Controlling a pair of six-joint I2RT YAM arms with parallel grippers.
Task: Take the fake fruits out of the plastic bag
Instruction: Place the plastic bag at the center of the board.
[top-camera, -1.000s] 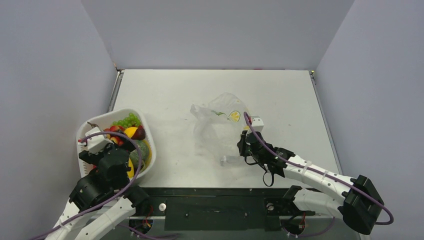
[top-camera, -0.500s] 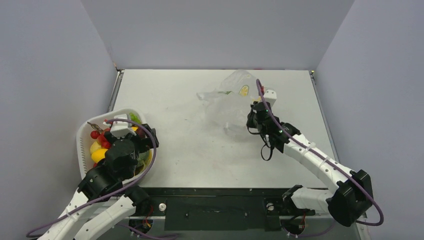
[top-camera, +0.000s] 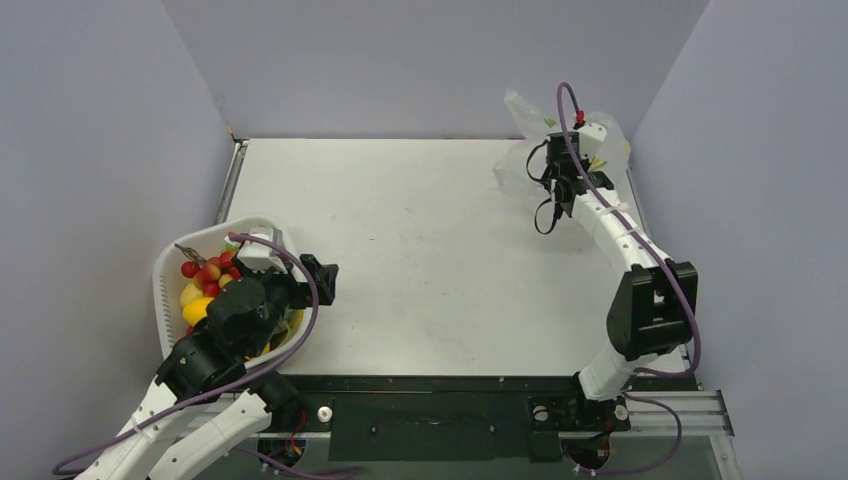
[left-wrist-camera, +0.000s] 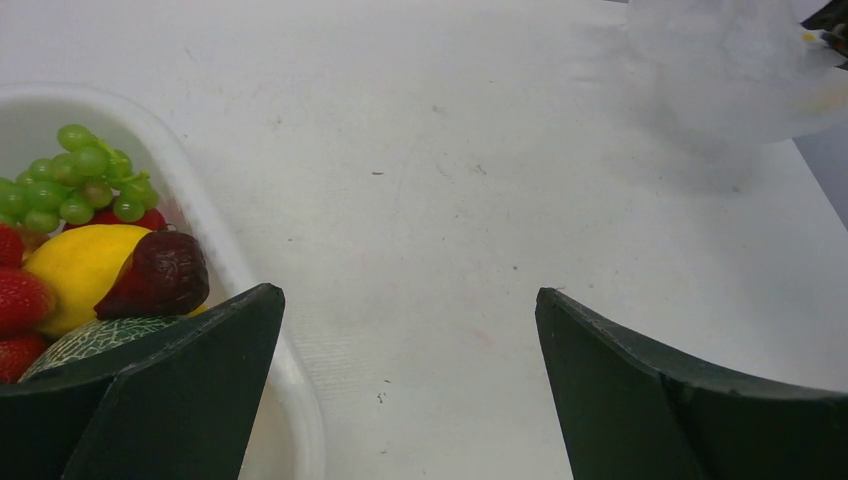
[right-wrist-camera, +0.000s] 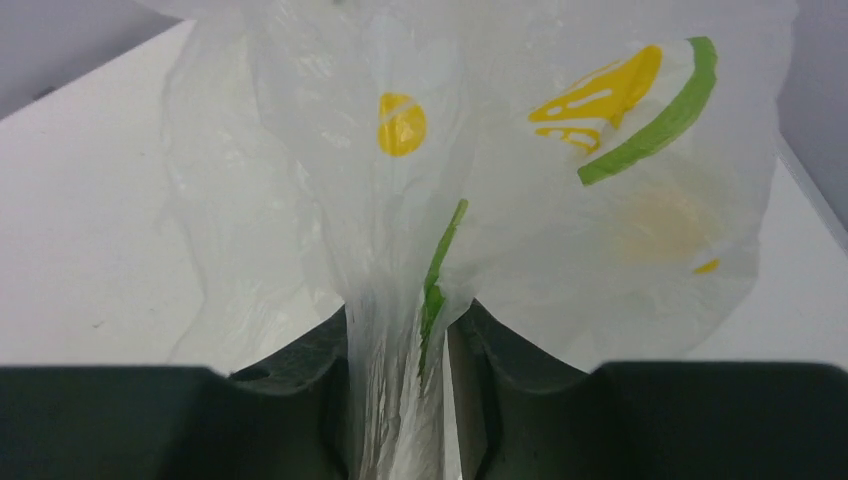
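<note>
Hauling bag (right-wrist-camera: 480, 200) from middle up into far-right corner, pinching it bunched in right gripper (right-wrist-camera: 400, 340), prob clearing it away empty. Hovering left gripper (left-wrist-camera: 405, 380) wide open, gripping nothing, beside basket (left-wrist-camera: 200, 215) holding fruits (left-wrist-camera: 90, 260).

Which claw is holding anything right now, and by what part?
The right claw pinches the plastic bag by a gathered strip of its film; the left claw is open and empty.
</note>
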